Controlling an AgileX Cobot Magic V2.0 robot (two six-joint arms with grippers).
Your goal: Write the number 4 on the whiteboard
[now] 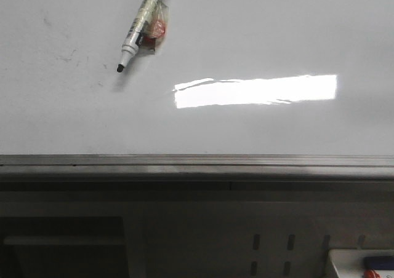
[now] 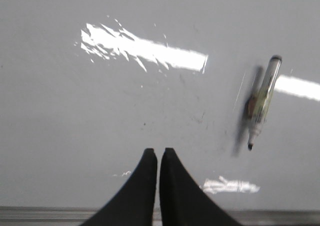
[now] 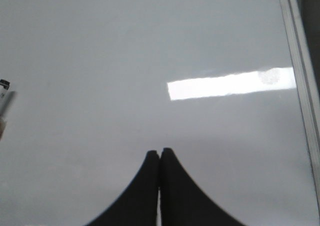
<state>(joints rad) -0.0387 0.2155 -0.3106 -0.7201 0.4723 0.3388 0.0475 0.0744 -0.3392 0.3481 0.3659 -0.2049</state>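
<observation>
The whiteboard (image 1: 258, 32) is glossy white and fills most of every view. No number 4 shows on it, only faint grey smudges (image 1: 68, 58). A white marker (image 1: 138, 26) with a black tip (image 1: 120, 68) slants down over the board's far left, uncapped, with a reddish clear piece (image 1: 157, 29) at its side. It also shows in the left wrist view (image 2: 262, 101), casting a shadow on the board. My left gripper (image 2: 158, 151) is shut and empty over the board (image 2: 75, 111). My right gripper (image 3: 160, 151) is shut and empty over the board (image 3: 100, 46). Neither gripper holds the marker.
A grey metal rail (image 1: 197, 161) runs along the board's near edge, and another rail (image 3: 300, 61) shows in the right wrist view. A white tray (image 1: 345, 262) with small blue and red things sits below the rail at the near right. Bright light glare (image 1: 255, 90) lies on the board.
</observation>
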